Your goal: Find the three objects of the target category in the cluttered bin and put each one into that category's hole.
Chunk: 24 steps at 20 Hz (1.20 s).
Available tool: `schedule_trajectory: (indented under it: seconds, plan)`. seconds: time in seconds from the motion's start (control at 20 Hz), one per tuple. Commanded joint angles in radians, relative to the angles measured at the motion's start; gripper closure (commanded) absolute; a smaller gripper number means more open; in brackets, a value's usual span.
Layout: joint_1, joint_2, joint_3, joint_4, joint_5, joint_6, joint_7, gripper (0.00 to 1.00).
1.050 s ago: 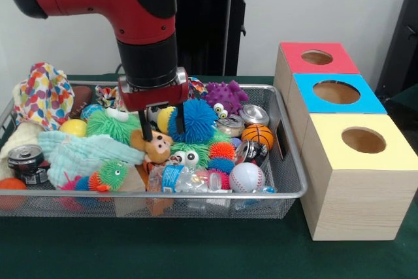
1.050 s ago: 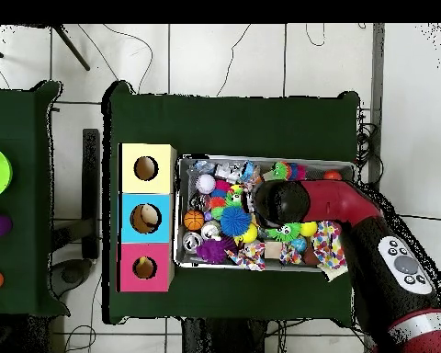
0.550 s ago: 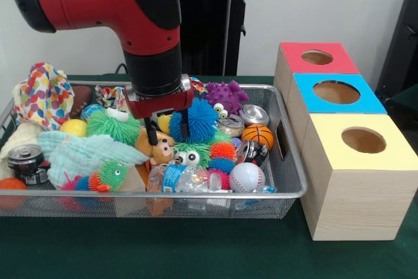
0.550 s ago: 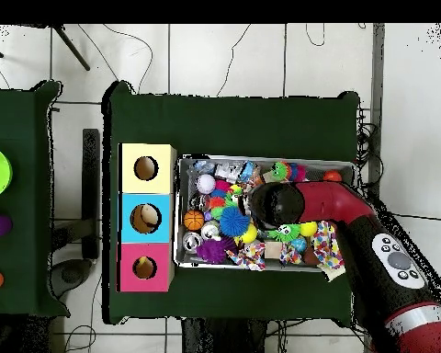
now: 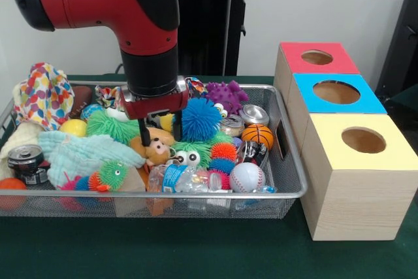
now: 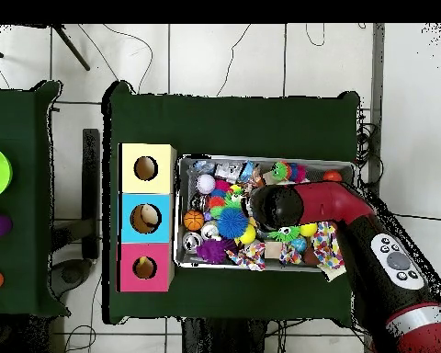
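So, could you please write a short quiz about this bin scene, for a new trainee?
1. True or false: the gripper hangs open above the brown plush toy.
2. Which box is nearest the front camera? A) red box B) blue box C) yellow box
3. Fill in: the white baseball lies in the ____.

Key: 1 true; 2 C; 3 wire bin.
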Motion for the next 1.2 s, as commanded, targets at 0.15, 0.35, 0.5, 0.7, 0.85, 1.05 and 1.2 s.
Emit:
schedule_trajectory:
  seconds: [0.15,0.35,0.5,0.7,0.85,1.05,1.2]
  plan:
    - [0.006,0.003,0.034,0.025,-0.103,-0.030,-0.199,0.00]
    - [0.007,-0.007,0.041,0.021,-0.103,-0.021,-0.199,0.00]
    - [0.006,-0.019,0.053,0.017,-0.094,-0.006,-0.209,0.00]
    - [0.007,-0.044,0.079,0.009,-0.077,0.019,-0.240,0.00]
    - [0.005,-0.055,0.100,0.007,-0.071,0.026,-0.264,0.00]
    - [0.008,-0.074,0.122,-0.001,-0.051,0.059,-0.277,0.00]
    - [0.016,-0.086,0.131,-0.013,-0.037,0.097,-0.281,0.00]
